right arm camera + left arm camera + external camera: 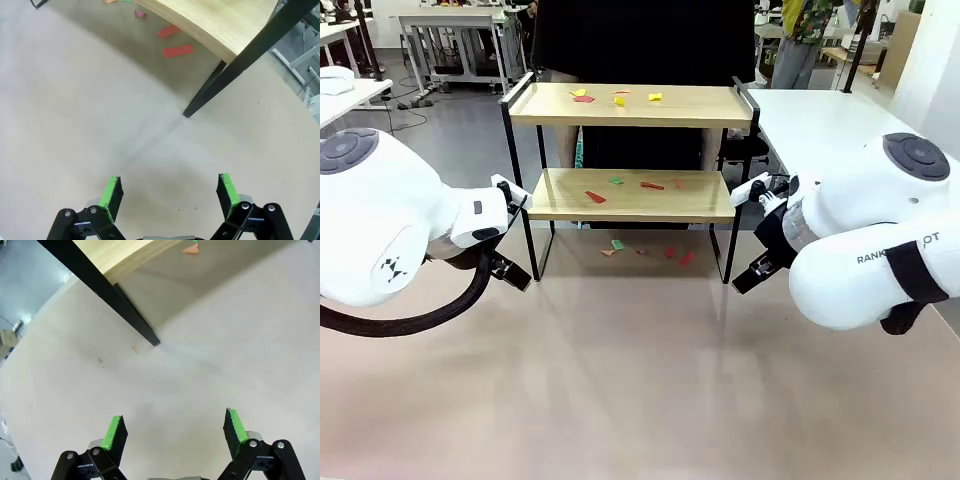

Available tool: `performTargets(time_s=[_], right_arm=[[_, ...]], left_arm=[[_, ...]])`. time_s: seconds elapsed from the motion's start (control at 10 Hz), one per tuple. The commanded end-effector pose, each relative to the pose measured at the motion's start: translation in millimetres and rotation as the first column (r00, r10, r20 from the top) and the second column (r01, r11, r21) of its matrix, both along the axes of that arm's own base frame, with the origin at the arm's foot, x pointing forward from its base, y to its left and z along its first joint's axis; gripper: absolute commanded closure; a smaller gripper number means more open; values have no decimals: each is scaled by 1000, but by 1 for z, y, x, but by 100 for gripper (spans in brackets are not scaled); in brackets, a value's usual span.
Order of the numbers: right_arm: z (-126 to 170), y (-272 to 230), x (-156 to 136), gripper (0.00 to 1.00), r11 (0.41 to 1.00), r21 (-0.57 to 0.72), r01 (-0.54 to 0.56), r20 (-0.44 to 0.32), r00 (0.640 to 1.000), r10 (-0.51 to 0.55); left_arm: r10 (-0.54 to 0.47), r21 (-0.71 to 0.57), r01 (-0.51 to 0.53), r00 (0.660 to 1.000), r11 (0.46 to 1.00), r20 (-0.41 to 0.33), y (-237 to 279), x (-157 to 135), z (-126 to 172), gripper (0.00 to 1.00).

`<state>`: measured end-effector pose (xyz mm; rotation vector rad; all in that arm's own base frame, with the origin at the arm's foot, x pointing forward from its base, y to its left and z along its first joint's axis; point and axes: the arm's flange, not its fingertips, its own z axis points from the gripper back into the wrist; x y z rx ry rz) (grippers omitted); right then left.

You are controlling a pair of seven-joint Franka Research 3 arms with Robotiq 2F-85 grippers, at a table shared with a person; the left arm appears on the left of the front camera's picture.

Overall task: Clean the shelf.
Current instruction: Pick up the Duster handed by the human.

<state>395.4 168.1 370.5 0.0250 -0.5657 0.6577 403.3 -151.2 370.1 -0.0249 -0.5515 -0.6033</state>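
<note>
**Both pincers open and empty beside the shelf feet; paper scraps on every level**

Nearest you, the table (640, 390) is bare and pale. Your left pincer (174, 424) hangs low over it at about 10 o'clock. Its green pads are spread wide with nothing between them, and it looks toward the shelf's front-left leg (131, 315). Your right pincer (170, 186) mirrors it at about 2 o'clock. It is just as wide and just as empty, and it faces the front-right leg (235, 70). Each sits near its leg but not touching. I judge they are held like this to bracket the shelf from both sides, ready to reach in without knocking the frame.

The shelf (705, 106) stands at 12 o'clock, upright and square to you.

- **Under the shelf:** small scraps lie on the tabletop, including a green one (617, 244) and red ones (177, 51).
- **Lower board (560, 195):** it holds red pieces (595, 197) and one green piece (615, 181), clustered around its middle.
- **Top board:** it carries yellow bits (655, 97) and a red bit (584, 99) toward its far edge.

Nothing looks cleared yet, so I judge the work is at its start.

The scraps look thin and flat. Pinching one off the wood will likely need care, and sweeping may suit better.

Behind the shelf, farther along 12 o'clock, a person (640, 40) in dark clothes stands close.
</note>
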Motion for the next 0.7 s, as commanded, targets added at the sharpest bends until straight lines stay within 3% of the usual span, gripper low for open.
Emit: performTargets(time_s=[0.0, 0.6], right_arm=[[0, 0, 0, 0, 1000, 0, 0, 0, 1000, 0], [0, 0, 0, 0, 1000, 0, 0, 0, 1000, 0]], left_arm=[[0, 0, 0, 1000, 1000, 0, 0, 0, 0, 0], [0, 0, 0, 1000, 1000, 0, 0, 0, 0, 0]])
